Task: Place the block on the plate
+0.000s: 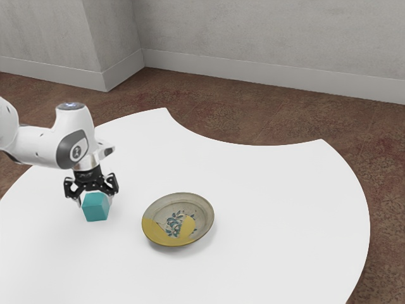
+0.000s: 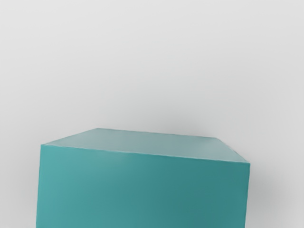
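There is one block, toward the exterior view's left, and one plate to the right of it there. One table carries the plate. One arm reaches in from that view's left, with one claw. One floor lies on the far side.

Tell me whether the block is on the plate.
No, the teal block is at the tool, clear of the plate on the exterior view's left.

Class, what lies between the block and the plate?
A bare stretch of the white table lies between the block and the plate, as the exterior view shows.
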Controlling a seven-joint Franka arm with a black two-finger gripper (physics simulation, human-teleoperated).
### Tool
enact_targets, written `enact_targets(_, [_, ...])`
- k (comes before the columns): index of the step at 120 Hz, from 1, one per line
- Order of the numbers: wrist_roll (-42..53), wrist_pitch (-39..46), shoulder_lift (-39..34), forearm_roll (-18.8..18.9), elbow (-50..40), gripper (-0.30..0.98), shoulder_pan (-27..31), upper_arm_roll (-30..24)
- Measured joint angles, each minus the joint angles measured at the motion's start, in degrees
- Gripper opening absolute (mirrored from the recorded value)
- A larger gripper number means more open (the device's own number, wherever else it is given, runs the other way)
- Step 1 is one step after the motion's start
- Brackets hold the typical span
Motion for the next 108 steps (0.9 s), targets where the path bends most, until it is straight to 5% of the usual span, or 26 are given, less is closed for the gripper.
enact_targets(47, [-3.4, 1.6, 1.3, 0.4, -0.1, 0.47, 0.8, -0.4])
enact_targets(108, [-5.1, 1.4, -1.8, 0.4, -0.1, 0.41, 0.6, -2.0])
